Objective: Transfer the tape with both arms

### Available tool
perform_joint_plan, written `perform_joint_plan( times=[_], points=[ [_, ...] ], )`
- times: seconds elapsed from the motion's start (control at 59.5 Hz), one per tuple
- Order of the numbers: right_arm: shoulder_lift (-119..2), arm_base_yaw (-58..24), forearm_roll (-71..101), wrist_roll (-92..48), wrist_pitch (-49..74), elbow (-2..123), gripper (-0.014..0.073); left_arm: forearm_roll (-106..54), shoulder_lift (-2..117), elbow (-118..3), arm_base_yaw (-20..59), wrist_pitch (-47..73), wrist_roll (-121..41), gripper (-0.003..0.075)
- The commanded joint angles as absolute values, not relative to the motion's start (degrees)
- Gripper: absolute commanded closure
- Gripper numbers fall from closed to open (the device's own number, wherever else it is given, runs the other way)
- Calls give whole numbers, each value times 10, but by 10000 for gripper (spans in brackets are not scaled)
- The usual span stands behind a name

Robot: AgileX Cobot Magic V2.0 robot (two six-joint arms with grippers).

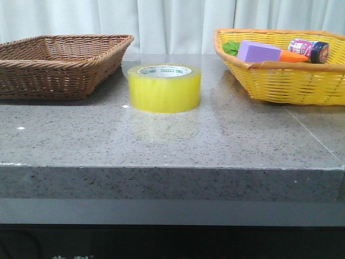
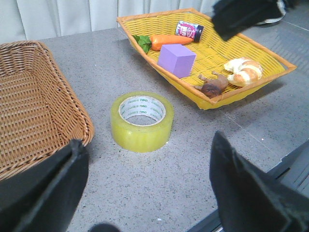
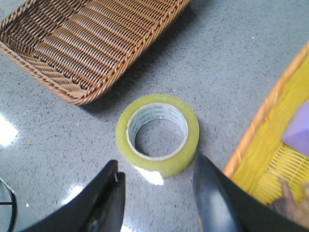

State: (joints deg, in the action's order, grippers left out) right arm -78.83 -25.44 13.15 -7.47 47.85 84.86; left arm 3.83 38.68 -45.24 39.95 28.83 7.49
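Observation:
The yellow tape roll (image 1: 164, 88) lies flat on the grey stone table between two baskets, its pale core ring with green print facing up. It also shows in the left wrist view (image 2: 142, 121) and in the right wrist view (image 3: 158, 133). My left gripper (image 2: 145, 188) is open and empty, above the table a little short of the roll. My right gripper (image 3: 157, 179) is part open and empty, its fingers just short of the roll. Part of the right arm (image 2: 244, 17) shows over the yellow basket. Neither gripper shows in the front view.
A brown wicker basket (image 1: 59, 62) stands left of the tape. A yellow wicker basket (image 1: 291, 81) stands to the right, holding a purple block (image 1: 259, 52), a carrot (image 2: 169, 39), a small bottle (image 1: 308, 49), a croissant (image 2: 244, 71) and a brown figure (image 2: 213, 85). The table's front edge (image 1: 172, 168) is near.

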Motion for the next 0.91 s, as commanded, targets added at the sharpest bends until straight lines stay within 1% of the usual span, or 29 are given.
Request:
perform_joint_plan(
  times=[0.0, 0.168, 0.404, 0.589, 0.757, 0.892],
  points=[
    [-718, -253, 140, -75, 401, 802, 235, 34, 389, -470, 404, 242, 75, 208],
    [-620, -253, 141, -75, 344, 675, 235, 34, 389, -470, 404, 242, 75, 208],
    [-517, -253, 142, -75, 326, 565, 235, 34, 394, -470, 404, 244, 74, 208],
    [-474, -253, 141, -75, 322, 542, 235, 36, 439, -500, 404, 269, 15, 207],
    [-469, -253, 141, -75, 324, 542, 235, 35, 540, -601, 404, 336, -57, 200],
    [-479, -253, 141, -75, 325, 542, 235, 35, 626, -679, 404, 375, -94, 170]
  ],
)
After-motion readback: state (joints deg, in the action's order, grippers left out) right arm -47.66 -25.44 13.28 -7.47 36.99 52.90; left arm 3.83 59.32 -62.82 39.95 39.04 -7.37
